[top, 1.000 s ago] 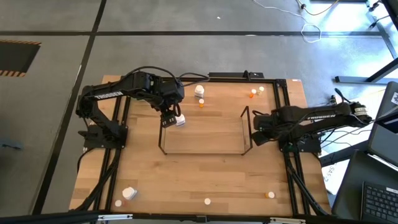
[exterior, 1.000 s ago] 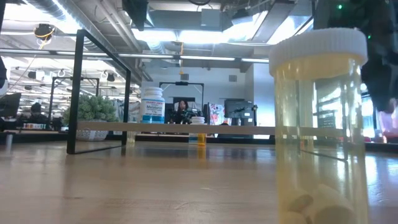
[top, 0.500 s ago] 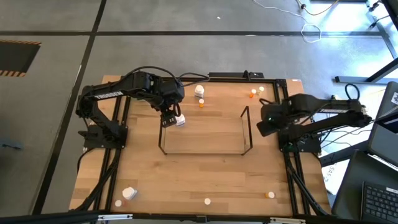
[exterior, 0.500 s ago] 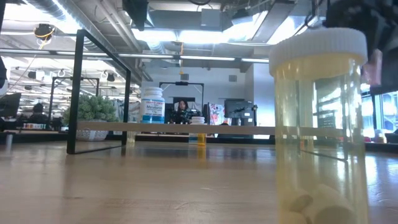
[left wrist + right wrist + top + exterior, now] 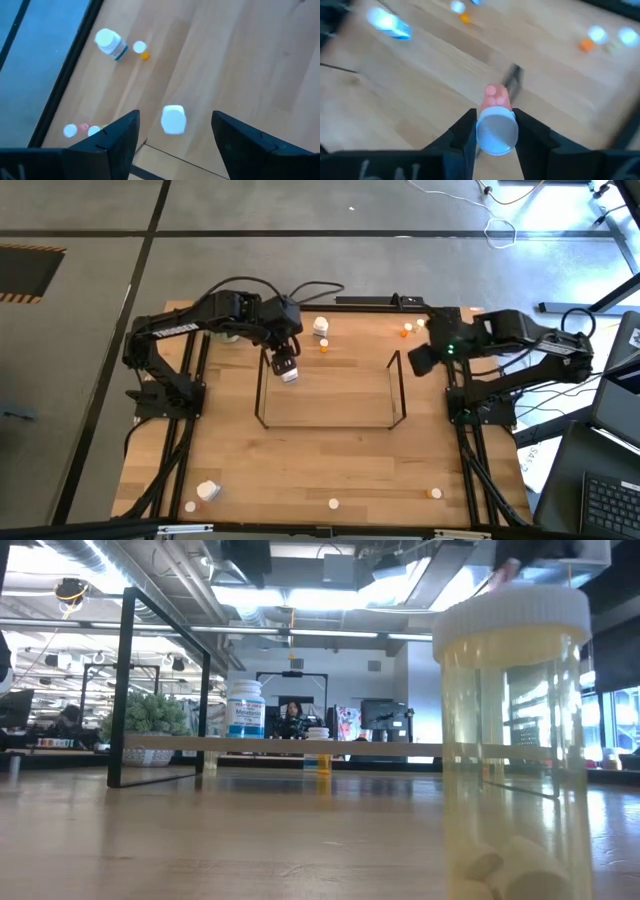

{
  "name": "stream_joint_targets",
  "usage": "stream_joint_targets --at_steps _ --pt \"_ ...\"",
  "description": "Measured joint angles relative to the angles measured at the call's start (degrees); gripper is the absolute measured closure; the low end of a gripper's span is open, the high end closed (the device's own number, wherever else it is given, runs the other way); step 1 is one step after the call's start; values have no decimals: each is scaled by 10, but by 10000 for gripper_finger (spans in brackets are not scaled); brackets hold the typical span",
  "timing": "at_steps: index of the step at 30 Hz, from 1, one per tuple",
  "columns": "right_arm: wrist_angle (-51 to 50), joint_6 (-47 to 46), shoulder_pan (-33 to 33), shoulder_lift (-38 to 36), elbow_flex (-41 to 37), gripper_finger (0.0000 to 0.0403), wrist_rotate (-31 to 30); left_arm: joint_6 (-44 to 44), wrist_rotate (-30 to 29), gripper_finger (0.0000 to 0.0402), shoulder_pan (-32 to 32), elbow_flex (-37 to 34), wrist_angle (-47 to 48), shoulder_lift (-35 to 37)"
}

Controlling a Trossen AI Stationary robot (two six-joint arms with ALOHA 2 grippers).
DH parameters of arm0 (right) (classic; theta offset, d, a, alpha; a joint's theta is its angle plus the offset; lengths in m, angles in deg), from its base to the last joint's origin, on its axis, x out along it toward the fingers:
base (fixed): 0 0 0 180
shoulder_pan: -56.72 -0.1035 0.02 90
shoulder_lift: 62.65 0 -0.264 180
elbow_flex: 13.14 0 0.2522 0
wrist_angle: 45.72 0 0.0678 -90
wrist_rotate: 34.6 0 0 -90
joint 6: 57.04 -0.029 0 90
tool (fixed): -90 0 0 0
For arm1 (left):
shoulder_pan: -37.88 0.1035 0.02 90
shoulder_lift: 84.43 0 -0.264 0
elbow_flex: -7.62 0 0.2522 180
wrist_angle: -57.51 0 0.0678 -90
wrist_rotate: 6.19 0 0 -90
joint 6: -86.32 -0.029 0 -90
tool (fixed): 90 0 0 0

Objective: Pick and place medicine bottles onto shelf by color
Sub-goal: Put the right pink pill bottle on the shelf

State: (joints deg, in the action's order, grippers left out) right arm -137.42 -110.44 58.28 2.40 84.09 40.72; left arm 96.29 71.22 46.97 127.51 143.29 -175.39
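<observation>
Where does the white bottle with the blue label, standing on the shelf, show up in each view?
High view: white bottle at the shelf's far-left corner.
Low view: left of centre, upright on the shelf board.
Left wrist view: seen from above, white cap on the wood.
Right wrist view: cannot tell; everything far off is blurred.
Shared landmark: the shelf's black frame.

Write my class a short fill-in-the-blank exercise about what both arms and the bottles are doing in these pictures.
1. The right tool is shut on a pink bottle with a ____ cap.
2. The left tool's fingers stand ____ above a white bottle.
3. In the low view, a blue-labelled bottle stands on the ____.
4. In the high view, the right tool is above the shelf's ____ end.

Missing words: white; open; shelf; right
</observation>
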Motion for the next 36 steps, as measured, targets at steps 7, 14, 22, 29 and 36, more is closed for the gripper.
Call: stream_joint_targets --at_steps 7,14,22,29,36 --pt "89 137 45 92 37 291 69 0 0 160 16 0 -3 0" --pt "110 269 95 207 118 291 125 0 1 160 19 0 -2 0" --pt "110 402 134 334 224 291 200 2 0 160 19 0 20 10" --pt "109 478 141 425 290 291 256 20 -1 160 17 -1 49 47" --pt "122 508 141 493 297 290 270 21 -2 160 17 0 49 88"
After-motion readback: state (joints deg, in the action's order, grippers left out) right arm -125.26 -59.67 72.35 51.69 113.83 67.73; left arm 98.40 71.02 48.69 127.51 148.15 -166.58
